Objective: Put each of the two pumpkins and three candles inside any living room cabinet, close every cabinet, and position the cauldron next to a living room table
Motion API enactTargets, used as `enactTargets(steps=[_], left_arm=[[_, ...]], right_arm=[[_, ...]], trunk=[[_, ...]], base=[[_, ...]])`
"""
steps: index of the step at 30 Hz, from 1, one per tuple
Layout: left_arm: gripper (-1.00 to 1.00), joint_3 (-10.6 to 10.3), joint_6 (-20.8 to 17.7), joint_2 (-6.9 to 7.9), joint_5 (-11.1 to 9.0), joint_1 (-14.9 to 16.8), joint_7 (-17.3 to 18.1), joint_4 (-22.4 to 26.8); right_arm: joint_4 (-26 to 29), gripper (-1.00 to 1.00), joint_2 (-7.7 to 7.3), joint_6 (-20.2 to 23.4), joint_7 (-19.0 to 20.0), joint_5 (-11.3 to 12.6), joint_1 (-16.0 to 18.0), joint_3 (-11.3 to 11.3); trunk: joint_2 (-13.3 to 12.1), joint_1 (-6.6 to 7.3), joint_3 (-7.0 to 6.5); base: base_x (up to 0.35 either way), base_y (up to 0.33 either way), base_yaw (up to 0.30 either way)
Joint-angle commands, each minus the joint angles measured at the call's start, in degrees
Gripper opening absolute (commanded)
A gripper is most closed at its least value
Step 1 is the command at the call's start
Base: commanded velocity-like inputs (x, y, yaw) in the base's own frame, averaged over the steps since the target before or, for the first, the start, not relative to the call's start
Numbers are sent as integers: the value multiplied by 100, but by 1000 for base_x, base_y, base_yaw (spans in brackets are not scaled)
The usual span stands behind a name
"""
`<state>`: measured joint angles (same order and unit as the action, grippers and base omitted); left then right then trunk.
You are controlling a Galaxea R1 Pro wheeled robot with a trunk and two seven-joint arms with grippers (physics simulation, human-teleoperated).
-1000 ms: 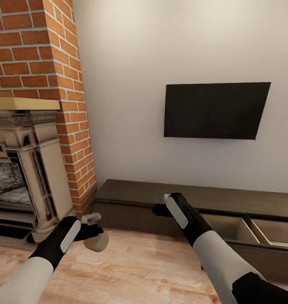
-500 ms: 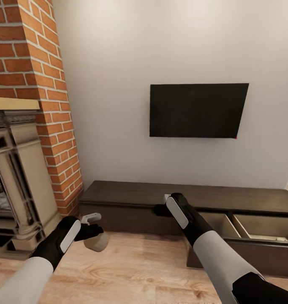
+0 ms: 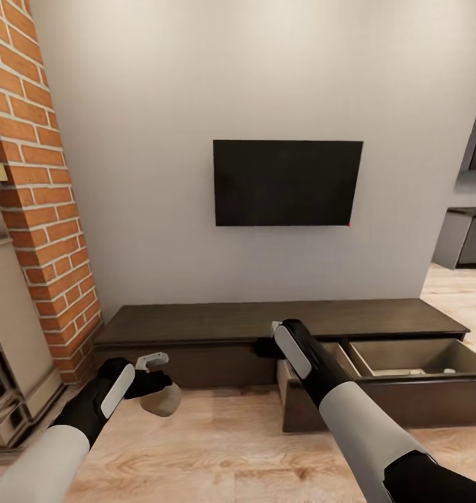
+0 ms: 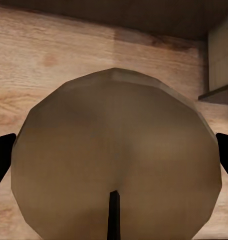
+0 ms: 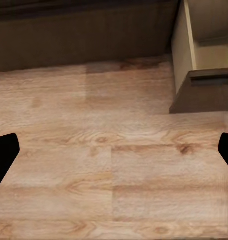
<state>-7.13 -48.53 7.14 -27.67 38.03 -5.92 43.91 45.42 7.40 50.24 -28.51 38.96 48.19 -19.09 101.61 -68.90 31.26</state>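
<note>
Left pincer grips a tan candle above bare wood floor, short of the cabinet front edge. Right pincer is spread and empty, beside the pulled-out drawer corner. Floor before the closed drawer fronts lies open.

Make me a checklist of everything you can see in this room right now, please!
Surface: wood floor, bare near the arms.
Job's things: tan candle in left gripper; cabinet with drawer pulled open, a small pale item inside, too small to tell.
Clutter: nothing seen.
Grippers: left shut on candle; right gripper open over floor.
Cables: nothing seen.
Surroundings: wall TV, brick chimney, fireplace.
</note>
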Motion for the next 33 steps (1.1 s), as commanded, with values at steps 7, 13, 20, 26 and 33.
enactTargets(steps=[7, 13, 20, 26, 33], left_arm=[[-100, -26, -16, 7, -72, 2, -59, 39], [-100, -26, -16, 6, -65, 2, -64, 47], [-100, -31, -16, 6, -63, 2, -65, 48], [-100, -34, -16, 6, -63, 2, -66, 48], [-100, -34, -16, 6, -63, 2, -64, 48]], right_arm=[[2, 100, 0, 4, -58, 59, 6, -16], [2, 100, 6, 4, -58, 59, 6, -16], [2, 100, 5, 4, -58, 59, 6, -16], [2, 100, 7, 0, -58, 59, 6, -16], [2, 100, 0, -1, -54, 59, 6, -16]], trunk=[[4, 0, 7], [4, 0, 7], [4, 0, 7], [4, 0, 7], [4, 0, 7]], base=[[0, 0, -290], [0, 0, -290], [0, 0, -290], [17, -32, -290], [64, -74, -290]])
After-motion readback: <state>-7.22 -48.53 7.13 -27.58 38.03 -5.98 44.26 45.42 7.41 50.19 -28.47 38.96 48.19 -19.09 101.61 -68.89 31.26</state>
